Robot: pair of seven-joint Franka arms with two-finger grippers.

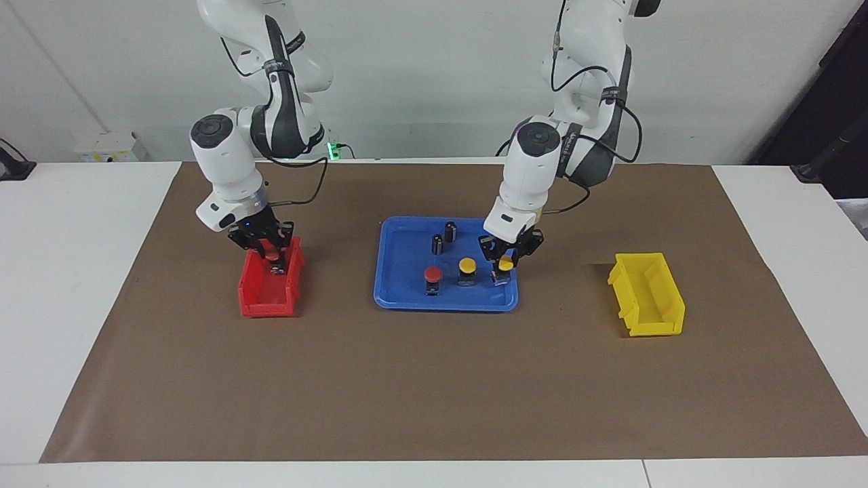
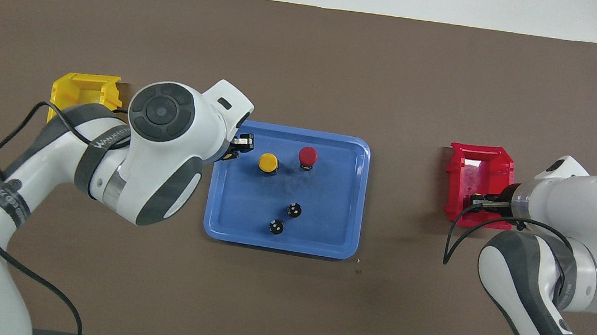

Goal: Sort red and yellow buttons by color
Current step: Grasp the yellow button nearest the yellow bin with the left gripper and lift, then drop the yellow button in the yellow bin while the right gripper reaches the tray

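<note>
Two loose buttons, yellow button (image 1: 467, 265) and red button (image 1: 432, 274), stand in the blue tray (image 1: 400, 298) near two dark cylinders (image 1: 443, 237); left gripper (image 1: 505, 263) clamps a second yellow button (image 1: 506, 257) there, right gripper (image 1: 272, 257) grips a second red button (image 1: 272, 256) over the red bin (image 1: 268, 298), yellow bin (image 1: 647, 295) apart.

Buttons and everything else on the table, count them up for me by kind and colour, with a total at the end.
Red buttons: 2, one on the blue tray at, one at the right end effector over the red bin.
Yellow buttons: 2, at and, at the left end effector.
Dark cylinders: 2, at and.
Bins: 2, the other a yellow bin.
Trays: 1.
Total: 9.
</note>
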